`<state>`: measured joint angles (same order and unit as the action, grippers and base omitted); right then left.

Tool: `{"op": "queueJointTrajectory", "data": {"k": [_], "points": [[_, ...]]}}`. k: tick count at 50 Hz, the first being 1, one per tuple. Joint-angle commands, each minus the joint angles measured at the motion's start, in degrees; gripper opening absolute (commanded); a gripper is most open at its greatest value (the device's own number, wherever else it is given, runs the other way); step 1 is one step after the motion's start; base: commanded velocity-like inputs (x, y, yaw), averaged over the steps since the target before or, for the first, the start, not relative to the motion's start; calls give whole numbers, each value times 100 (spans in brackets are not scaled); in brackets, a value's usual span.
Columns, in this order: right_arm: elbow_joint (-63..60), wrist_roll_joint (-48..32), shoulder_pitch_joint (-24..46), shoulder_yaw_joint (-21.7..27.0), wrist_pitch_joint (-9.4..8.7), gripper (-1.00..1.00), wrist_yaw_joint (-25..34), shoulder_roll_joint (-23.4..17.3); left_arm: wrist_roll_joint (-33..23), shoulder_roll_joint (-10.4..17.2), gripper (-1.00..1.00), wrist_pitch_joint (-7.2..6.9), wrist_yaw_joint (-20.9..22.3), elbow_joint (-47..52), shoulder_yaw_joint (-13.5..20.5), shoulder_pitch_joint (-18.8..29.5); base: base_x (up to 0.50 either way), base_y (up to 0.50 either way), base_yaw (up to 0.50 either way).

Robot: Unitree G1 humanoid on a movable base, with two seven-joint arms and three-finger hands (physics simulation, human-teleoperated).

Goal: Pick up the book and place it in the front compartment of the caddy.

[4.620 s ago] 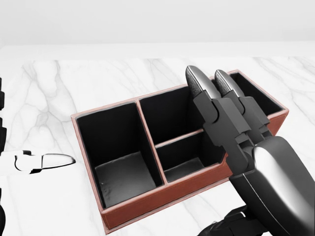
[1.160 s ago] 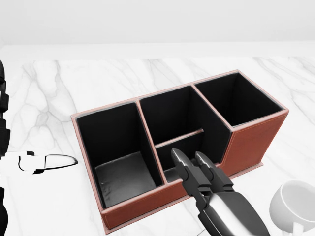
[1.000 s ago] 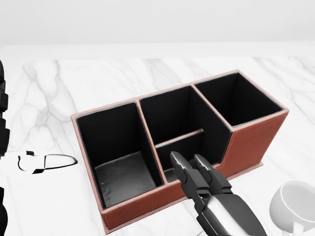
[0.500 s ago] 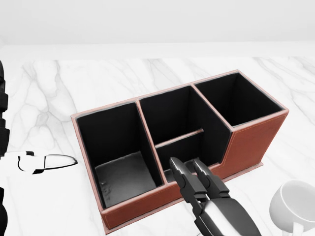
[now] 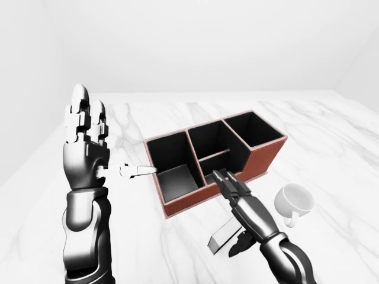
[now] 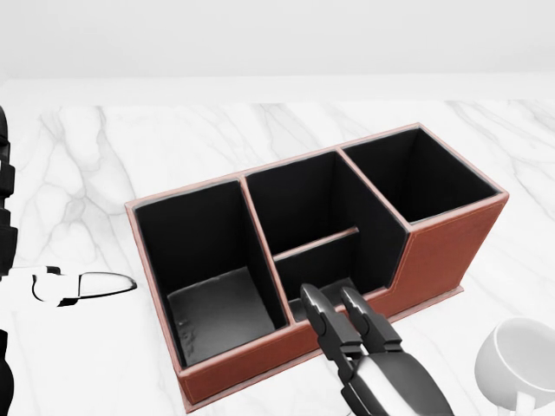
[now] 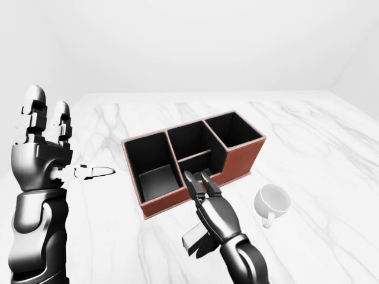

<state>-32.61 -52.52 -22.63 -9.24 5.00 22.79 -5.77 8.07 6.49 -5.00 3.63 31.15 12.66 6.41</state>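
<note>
The right robot hand (image 5: 246, 204) reached in from the bottom of the left-eye view with its fingers (image 6: 323, 316) stretched out straight and side by side, clamped on nothing. Under its palm, toward the bottom of that view, a flat grey slab (image 5: 223, 234) that looked like the book lay on the white marble worktop (image 5: 331, 160); whether the thumb touched it could not be told. Off to the right of the hand stood a white cup (image 5: 294, 202), empty as far as could be seen, just apart from the wrist.

Just past the fingertips sat the red-brown caddy (image 6: 438, 250) with a black lining. The fingertips lay over its low near wall at the small middle compartment (image 6: 323, 264), which held nothing. Left of that was a deep compartment (image 6: 212, 286) with a bare grey floor; beyond the divider was another middle compartment (image 6: 303, 199), and to the right a tall end compartment (image 6: 416, 173), both dark and empty.

Well to the left, the left robot hand (image 5: 86, 139) stood upright with its fingers apart, gripping nothing.
</note>
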Motion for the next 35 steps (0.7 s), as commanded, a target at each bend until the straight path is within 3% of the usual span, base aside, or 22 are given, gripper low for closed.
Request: {"op": "queueJointTrajectory", "data": {"k": [1, 35], "points": [[232, -98, 47, -37, 0, 100, -136, 14, 2, 2, 100, 0, 3, -11, 4, -2, 0, 0, 0], [789, -227, 136, -67, 0, 100, -452, -46, -3, -2, 100, 0, 1, -11, -7, -12, 0, 0, 0]]}}
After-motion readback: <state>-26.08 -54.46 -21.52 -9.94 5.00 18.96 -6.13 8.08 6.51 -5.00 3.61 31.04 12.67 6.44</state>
